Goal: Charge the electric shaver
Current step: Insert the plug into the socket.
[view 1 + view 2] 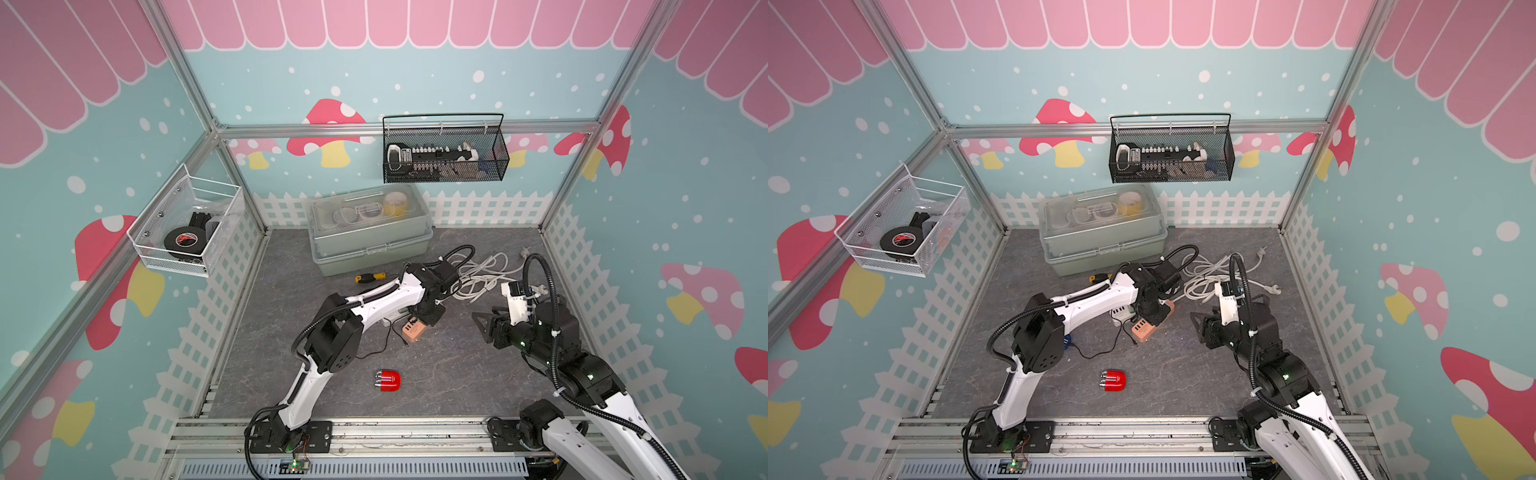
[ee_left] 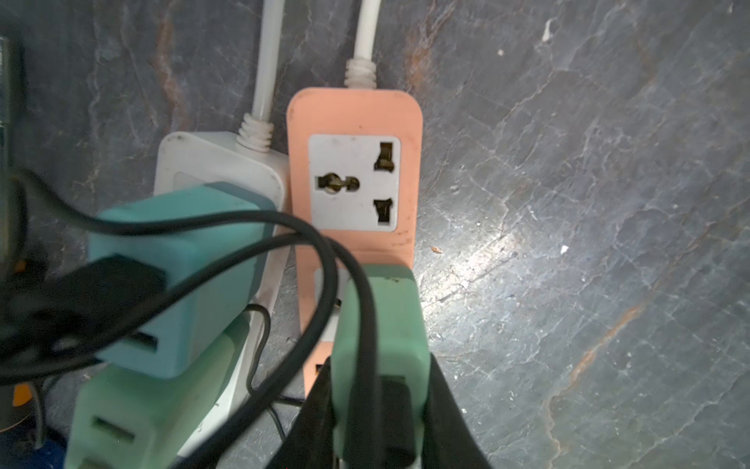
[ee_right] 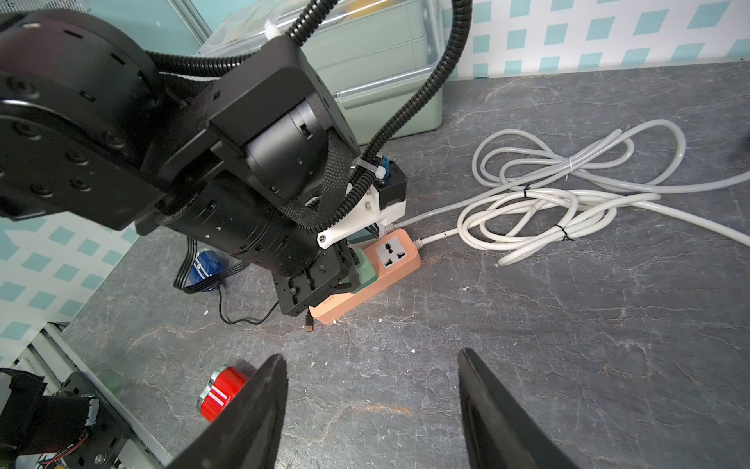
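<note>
Jaws of left gripper (image 2: pixel 379 377) seemingly pinch green adapter (image 2: pixel 381 316); shaver (image 1: pixel 387 381) well apart.

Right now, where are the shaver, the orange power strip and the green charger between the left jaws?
shaver (image 1: pixel 390 381): in a top view, on its red body.
orange power strip (image 2: pixel 353 113): left wrist view, on bare orange casing.
green charger (image 2: pixel 401 325): left wrist view, on its broad green face.
</note>
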Robot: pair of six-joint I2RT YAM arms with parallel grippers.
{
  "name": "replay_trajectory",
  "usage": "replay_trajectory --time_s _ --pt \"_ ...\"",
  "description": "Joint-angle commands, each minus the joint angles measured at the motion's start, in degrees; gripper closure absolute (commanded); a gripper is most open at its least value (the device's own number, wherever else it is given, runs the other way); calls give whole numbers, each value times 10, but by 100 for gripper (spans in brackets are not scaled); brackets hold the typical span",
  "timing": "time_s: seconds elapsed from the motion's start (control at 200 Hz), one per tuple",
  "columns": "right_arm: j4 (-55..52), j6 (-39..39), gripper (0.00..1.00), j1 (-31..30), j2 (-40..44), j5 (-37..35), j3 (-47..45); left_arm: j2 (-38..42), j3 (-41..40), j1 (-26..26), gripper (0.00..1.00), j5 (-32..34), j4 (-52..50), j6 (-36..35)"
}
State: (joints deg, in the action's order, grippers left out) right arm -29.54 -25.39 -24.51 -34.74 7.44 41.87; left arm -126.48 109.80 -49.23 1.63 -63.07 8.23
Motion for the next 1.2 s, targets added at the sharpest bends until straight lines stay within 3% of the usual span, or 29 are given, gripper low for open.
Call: replay_trajectory --time_s 0.0,0.195,0.35,0.515,0.82,1.196 --pt "3 5 34 -4 6 -2 2 -27 7 -8 100 -60 -50 28" --pt "-4 12 32 -4 11 -16 3 -32 36 -43 100 -93 -79 72" --pt "-3 13 30 -4 6 -17 3 -33 31 -49 100 -57 -83 82" --pt "-8 14 27 -4 -1 -23 8 -25 44 -49 67 -35 -82 91" --pt "-22 14 22 -4 -5 -44 15 13 49 -61 45 -36 -82 113" --pt "-12 12 21 -4 -18 -56 26 56 18 -63 45 -16 -97 136"
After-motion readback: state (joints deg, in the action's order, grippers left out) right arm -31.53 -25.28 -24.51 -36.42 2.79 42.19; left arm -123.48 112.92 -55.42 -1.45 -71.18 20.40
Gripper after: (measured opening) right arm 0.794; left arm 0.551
